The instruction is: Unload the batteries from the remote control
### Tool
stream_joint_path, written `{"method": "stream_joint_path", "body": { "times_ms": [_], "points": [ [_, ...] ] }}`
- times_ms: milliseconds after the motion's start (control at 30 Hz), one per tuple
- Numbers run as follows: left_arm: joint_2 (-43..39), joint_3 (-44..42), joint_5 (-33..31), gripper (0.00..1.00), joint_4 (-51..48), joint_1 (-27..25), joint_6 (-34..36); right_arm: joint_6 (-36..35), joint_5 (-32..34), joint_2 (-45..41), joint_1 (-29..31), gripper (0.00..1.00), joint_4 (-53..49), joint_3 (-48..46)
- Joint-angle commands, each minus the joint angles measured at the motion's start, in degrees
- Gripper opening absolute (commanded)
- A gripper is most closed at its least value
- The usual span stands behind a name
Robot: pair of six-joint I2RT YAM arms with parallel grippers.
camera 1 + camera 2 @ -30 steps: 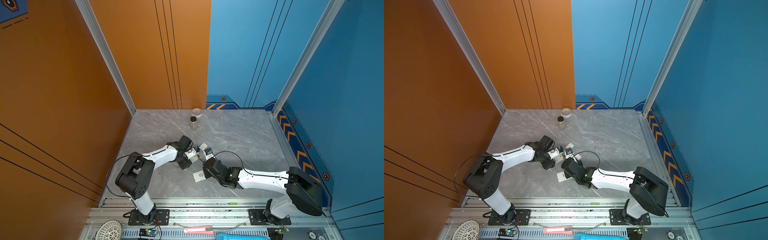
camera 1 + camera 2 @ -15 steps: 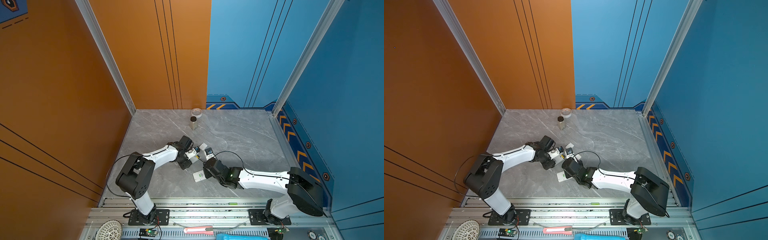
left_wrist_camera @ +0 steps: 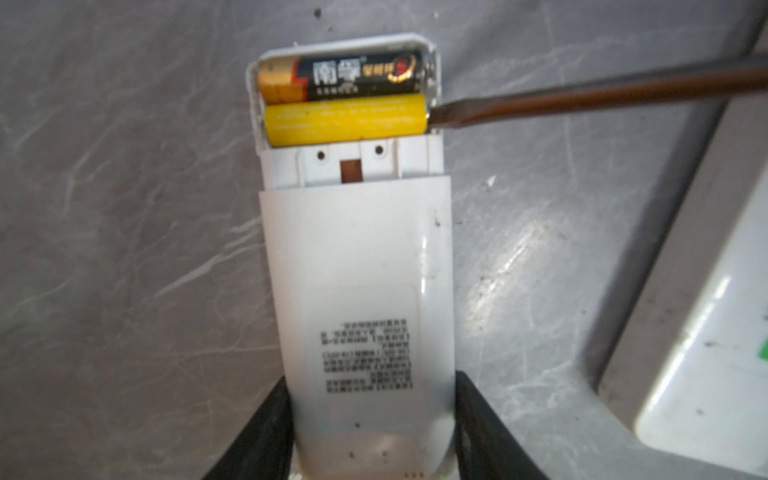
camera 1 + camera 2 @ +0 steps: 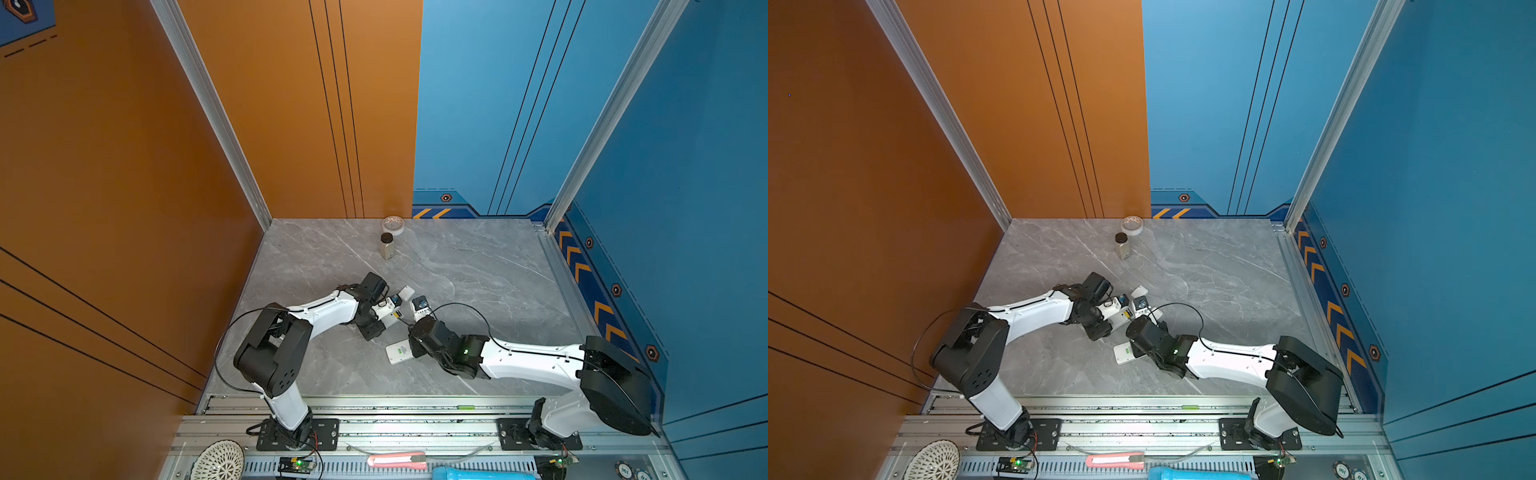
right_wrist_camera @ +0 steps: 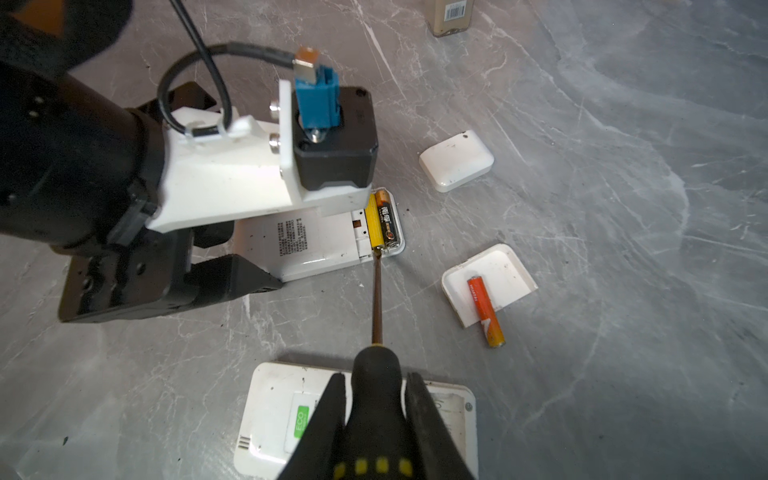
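Note:
My left gripper (image 3: 371, 399) is shut on the white remote control (image 3: 357, 249), which lies back up on the table. Its open compartment holds a yellow battery (image 3: 345, 120) and a black-and-gold battery (image 3: 353, 75) side by side. My right gripper (image 5: 375, 379) is shut on the black-and-yellow handle of a screwdriver (image 5: 377, 299). The blade tip touches the end of the yellow battery (image 5: 372, 224). An orange-red battery (image 5: 484, 309) lies loose on the table, partly on an upturned white cover (image 5: 505, 266).
A second white remote (image 5: 274, 415) with a green ECO label lies under my right gripper, seen in a top view too (image 4: 397, 352). Another white cover (image 5: 456, 160) lies beyond the held remote. A small bottle (image 4: 386, 246) and a tape roll (image 4: 392, 224) stand near the back wall.

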Motion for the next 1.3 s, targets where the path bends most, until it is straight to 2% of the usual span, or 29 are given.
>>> {"method": "stream_joint_path", "body": {
  "times_ms": [0,267,800,1000,1267],
  "points": [
    [1.7,0.1,10.2,0.0,-6.8,-4.4,4.2,1.3,1.6,-2.5,-0.9,0.0,12.0,1.3],
    [2.2,0.4,11.1,0.0,-6.7,-4.3,3.6,1.2,2.4,-3.3,-0.5,0.0,13.8,1.2],
    [1.5,0.3,9.3,0.0,-6.7,-3.6,3.2,1.7,3.3,-4.2,-0.9,0.0,9.5,0.6],
    [0.5,-0.1,3.5,0.0,-5.5,-3.6,2.8,3.9,3.4,-5.8,-2.2,0.0,-5.4,4.7],
    [-3.0,-2.4,-1.6,0.0,-1.6,-3.6,2.9,8.2,0.8,-6.8,-5.3,0.0,-13.1,4.7]
  ]
}}
